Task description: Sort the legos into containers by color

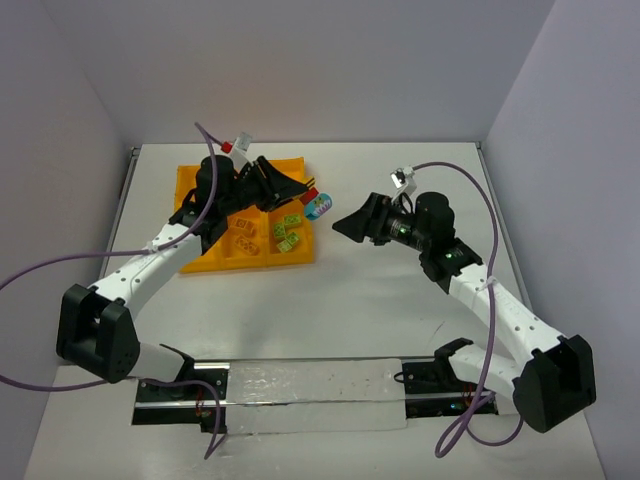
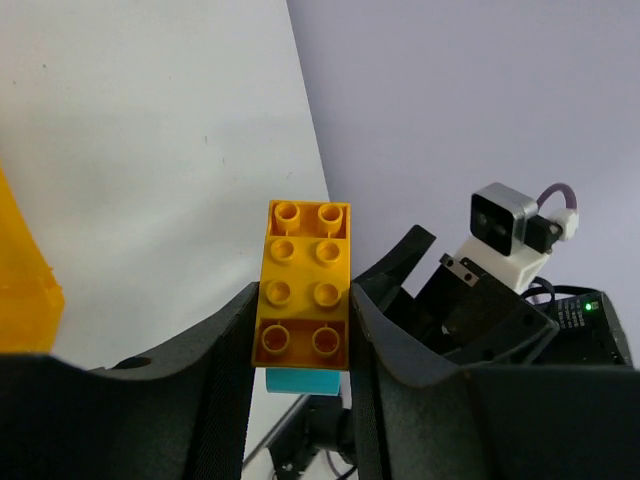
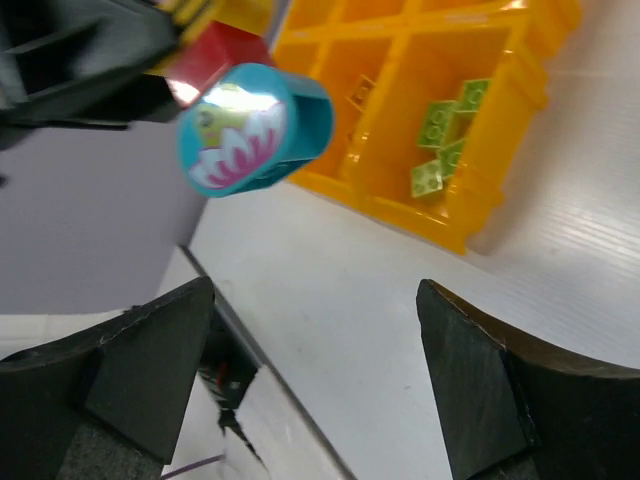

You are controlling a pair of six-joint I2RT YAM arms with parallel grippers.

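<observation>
My left gripper (image 1: 303, 194) is shut on a stack of legos (image 1: 317, 204) held just past the right edge of the orange-yellow tray (image 1: 188, 182). In the left wrist view a yellow brick (image 2: 304, 285) sits clamped between the fingers (image 2: 215, 350), with a light blue piece (image 2: 300, 380) under it. The right wrist view shows the stack's light blue end brick (image 3: 255, 130) with a flower picture and a red brick (image 3: 215, 58) behind it. My right gripper (image 1: 342, 226) is open and empty, a short way right of the stack, facing it. Green legos (image 1: 286, 231) and yellow legos (image 1: 247, 236) lie in separate containers.
The tray's near wall (image 3: 470, 215) and the green legos (image 3: 440, 150) show past my right gripper (image 3: 315, 300). My right arm and its camera (image 2: 505, 225) face the left wrist view. Grey walls close the table at the back and sides.
</observation>
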